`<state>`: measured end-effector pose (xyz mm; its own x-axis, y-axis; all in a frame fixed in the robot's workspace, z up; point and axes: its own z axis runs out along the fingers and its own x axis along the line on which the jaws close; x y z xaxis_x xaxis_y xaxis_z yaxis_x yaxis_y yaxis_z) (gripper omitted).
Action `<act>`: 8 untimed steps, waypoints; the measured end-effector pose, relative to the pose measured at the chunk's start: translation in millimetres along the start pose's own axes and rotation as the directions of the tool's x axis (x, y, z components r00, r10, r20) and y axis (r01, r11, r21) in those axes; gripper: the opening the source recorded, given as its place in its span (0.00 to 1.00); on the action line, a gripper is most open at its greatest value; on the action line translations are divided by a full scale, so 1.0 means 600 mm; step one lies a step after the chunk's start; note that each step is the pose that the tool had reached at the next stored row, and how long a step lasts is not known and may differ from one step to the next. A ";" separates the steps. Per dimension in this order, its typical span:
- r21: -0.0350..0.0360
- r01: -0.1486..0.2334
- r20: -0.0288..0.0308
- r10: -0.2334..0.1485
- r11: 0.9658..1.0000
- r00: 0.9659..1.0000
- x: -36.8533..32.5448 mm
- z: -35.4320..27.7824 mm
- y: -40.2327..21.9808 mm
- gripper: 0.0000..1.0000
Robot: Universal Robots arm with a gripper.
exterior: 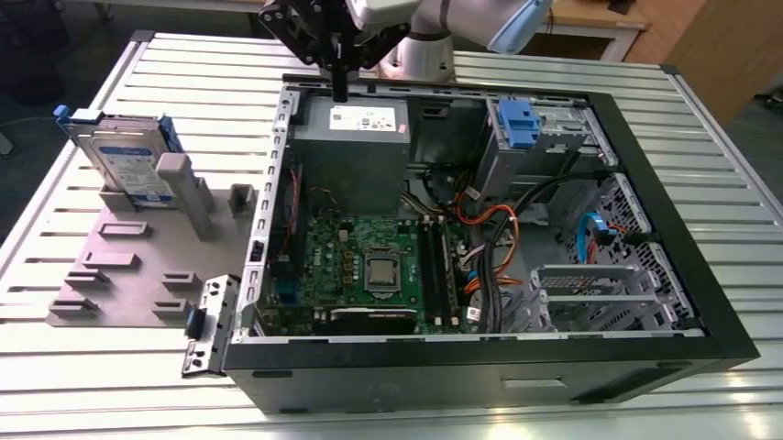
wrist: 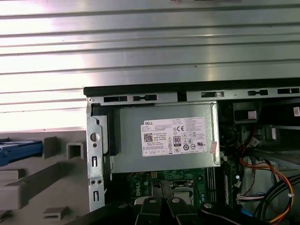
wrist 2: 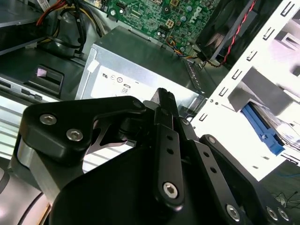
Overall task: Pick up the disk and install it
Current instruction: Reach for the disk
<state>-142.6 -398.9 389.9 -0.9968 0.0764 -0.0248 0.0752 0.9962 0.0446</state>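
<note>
K: Black claw (wrist 2: 161, 96) linkage is closest to the lens in both wrist views. Fingers pressed together into one narrow bar, pinching nothing.

M: Exterior view agrees. One thin dark bar pointing straight down, no load. Position?

K: Over the far rim of the open computer case (exterior: 490, 344), above the grey power supply box (exterior: 355, 137) with the white sticker. Second wrist view puts the tip over the box's top face. Contact with the box: cannot tell.

M: Location of the disk (exterior: 123, 160)?

K: Outside the case, toward the exterior view's left. It stands on edge, upright, slotted into a grey holder plate (exterior: 135, 266) that lies flat on the slatted metal tabletop (exterior: 98, 367). The blue carrier frames it and the white-and-blue label faces the exterior camera. Well apart from the claw.

M: The first wrist view shows a blue end of it next to the holder's grey posts, beside the case wall.

K: Noted. Inside the case: green motherboard (exterior: 367, 266) on the floor near the power supply box. Grey drive cage (exterior: 545, 137) with a blue latch is at the far corner toward the exterior view's right. Orange and black cables run between cage and board.

M: Case lies on its side, open face up, on the same tabletop as the holder plate.
</note>
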 end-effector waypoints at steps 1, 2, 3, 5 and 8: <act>0.000 0.000 0.000 0.000 1.000 1.000 0.002 0.000 0.000 0.11; 0.000 0.000 0.000 0.000 1.000 1.000 0.005 0.000 0.000 0.11; 0.000 0.000 0.000 0.000 1.000 1.000 0.008 0.001 -0.001 0.11; 0.000 0.000 0.000 0.000 1.000 1.000 0.015 0.001 -0.001 0.11; 0.000 0.000 0.000 0.000 1.000 1.000 0.026 0.002 -0.002 0.11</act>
<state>-158.5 -399.0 388.0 -0.9968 0.0762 -0.0246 0.0750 0.9962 0.0444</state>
